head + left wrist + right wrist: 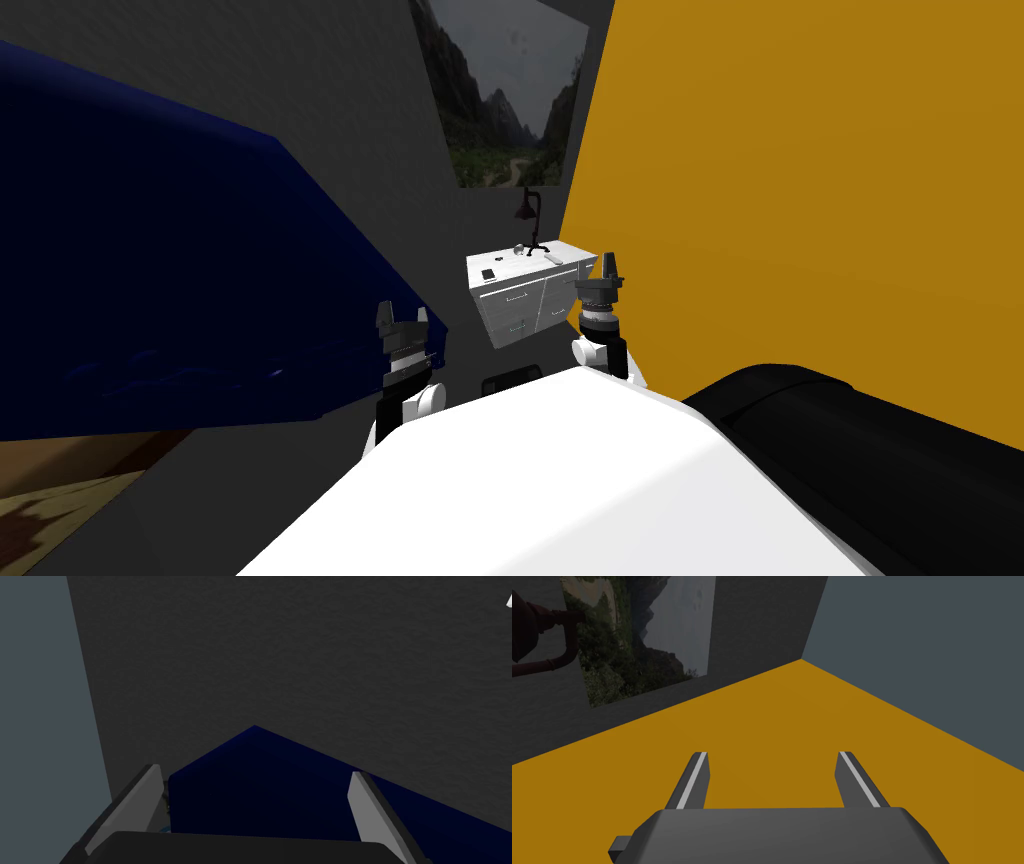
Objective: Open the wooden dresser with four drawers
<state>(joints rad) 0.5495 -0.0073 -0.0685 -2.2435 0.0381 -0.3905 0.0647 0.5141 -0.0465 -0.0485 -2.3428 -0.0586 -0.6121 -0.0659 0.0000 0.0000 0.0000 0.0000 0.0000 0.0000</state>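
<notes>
The room is showing a thin grey path running between a big dark blue bed (180, 260) on the left and an orange wall (800, 200) on the right. At the far end of the path the dresser (530, 300) is standing. It is drawn white, and its drawer fronts with their small handles (517, 296) are facing me. A dark lamp (530, 215) is standing on its top, and a mountain picture (505, 100) is hanging on the grey wall behind it. The dresser is sitting well apart from both arms, so I am judging that the step in hand is driving closer.

The left tool (403, 318) is hanging near the bed's corner, fingers spread and holding nothing. The right tool (611, 266) is hanging near the orange wall, also spread and holding nothing.

To do this well, I am thinking the robot should be rolling straight down the path. It should be keeping the left arm off the bed and the right arm off the wall. It should be stopping once one handle is sitting just in front of a spread tool, then lining the fingers up around it.
</notes>
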